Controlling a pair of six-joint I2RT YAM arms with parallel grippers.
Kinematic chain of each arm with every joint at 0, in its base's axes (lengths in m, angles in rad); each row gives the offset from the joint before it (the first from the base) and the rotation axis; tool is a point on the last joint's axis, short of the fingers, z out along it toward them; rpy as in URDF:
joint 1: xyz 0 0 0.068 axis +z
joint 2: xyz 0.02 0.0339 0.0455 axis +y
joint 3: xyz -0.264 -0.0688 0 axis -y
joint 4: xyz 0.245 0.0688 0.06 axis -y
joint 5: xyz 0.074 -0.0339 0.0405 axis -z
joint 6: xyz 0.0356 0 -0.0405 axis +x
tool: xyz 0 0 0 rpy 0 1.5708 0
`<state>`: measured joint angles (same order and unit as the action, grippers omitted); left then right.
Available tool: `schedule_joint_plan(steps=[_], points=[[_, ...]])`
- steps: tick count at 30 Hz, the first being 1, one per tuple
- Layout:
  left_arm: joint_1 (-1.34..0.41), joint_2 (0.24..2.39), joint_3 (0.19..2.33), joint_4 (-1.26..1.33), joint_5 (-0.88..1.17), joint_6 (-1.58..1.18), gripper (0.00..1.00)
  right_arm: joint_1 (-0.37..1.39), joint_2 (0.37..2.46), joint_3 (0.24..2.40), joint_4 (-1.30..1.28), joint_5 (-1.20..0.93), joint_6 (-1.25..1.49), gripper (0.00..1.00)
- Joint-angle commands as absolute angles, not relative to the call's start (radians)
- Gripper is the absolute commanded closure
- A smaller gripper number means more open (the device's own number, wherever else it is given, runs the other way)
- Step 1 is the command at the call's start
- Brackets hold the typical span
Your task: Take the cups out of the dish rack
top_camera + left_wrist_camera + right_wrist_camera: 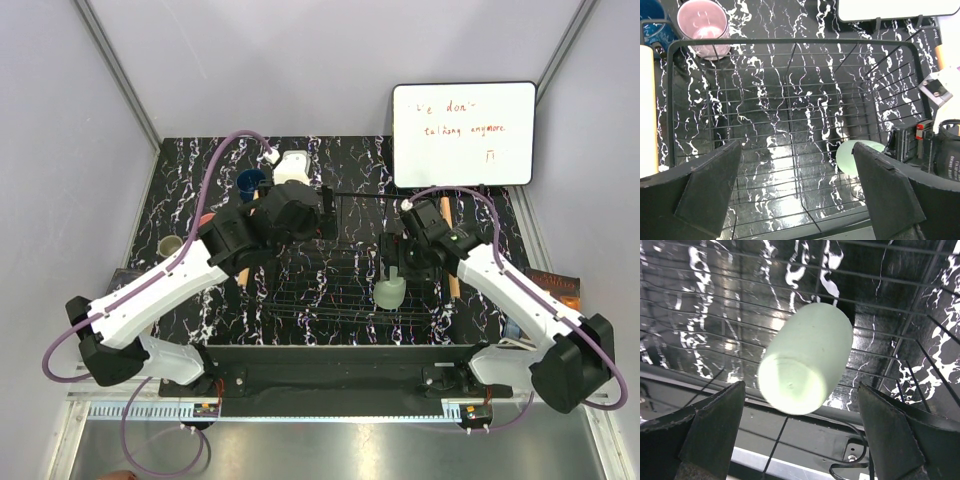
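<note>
The dish rack [330, 312] of black wire lies mid-table; it also shows in the left wrist view [790, 42] and the right wrist view [900, 335]. One mint green cup [390, 293] stands upside down in its near right part, also seen in the wrist views [850, 156] [807, 357]. My right gripper [393, 262] [800, 432] is open just above it, a finger on each side, not touching. My left gripper [318, 222] [797, 192] is open and empty over the rack's left part. The dark blue cup [250, 183] [652, 25], pink cup [704, 25] and beige cup [170, 245] stand outside the rack.
A whiteboard [463, 133] stands at the back right, close behind the rack. A reddish object [207, 218] shows partly under the left arm. A book [557, 287] lies at the right edge. Wooden bars [450, 250] [647, 100] run along the rack's sides.
</note>
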<state>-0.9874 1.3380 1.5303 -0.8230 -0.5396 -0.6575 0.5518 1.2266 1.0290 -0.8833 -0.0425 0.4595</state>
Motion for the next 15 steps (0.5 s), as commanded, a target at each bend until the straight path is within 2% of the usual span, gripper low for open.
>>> schedule_joint_plan(steps=[1, 9, 13, 15], points=[[-0.986, 1.328, 1.528, -0.798, -0.563, -0.672, 0.01, 0.569, 1.258, 0.993, -0.836, -0.014, 0.445, 0.0], [-0.986, 1.347, 1.517, -0.796, -0.546, -0.666, 0.01, 0.584, 1.307, 0.969, -0.807, -0.021, 0.443, 0.0], [-0.986, 1.35, 1.513, -0.796, -0.545, -0.666, 0.01, 0.589, 1.342, 0.98, -0.795, -0.044, 0.449, 0.21], [-0.986, 1.35, 1.509, -0.796, -0.546, -0.666, 0.01, 0.592, 1.353, 0.986, -0.793, -0.048, 0.454, 0.39]])
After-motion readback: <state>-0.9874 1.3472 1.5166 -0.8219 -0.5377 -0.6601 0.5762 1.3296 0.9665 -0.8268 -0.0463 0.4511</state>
